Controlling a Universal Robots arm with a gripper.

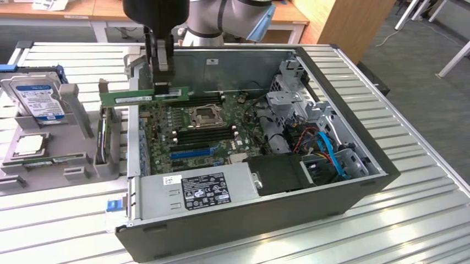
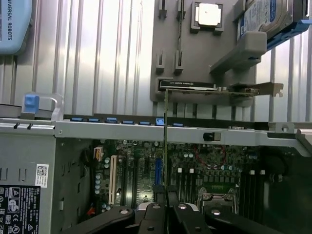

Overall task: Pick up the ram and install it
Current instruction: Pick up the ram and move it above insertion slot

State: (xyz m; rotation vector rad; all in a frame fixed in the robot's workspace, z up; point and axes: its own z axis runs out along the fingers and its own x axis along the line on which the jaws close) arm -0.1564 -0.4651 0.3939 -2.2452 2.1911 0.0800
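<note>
Clamped in the pincer (image 1: 163, 82): the ram (image 1: 129, 97), a long, thin green stick, level and on edge. Hanging over the computer case (image 1: 257, 220) wall at the exterior view's left, clear above the motherboard (image 1: 165, 118).

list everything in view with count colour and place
table: one, silver, under everything
computer case: one, black, open on the table
motherboard: one, green, inside the case
power supply: one, grey, inside the case
holder: one, grey, exterior view's left of the case
hard drive: one, blue-labelled, in the holder
processor: one, silver, in the holder
expansion card: one, green, standing in the holder
ram: two, green, one held over the case's edge, one in the holder
gripper: one, black, shut on the ram
</note>
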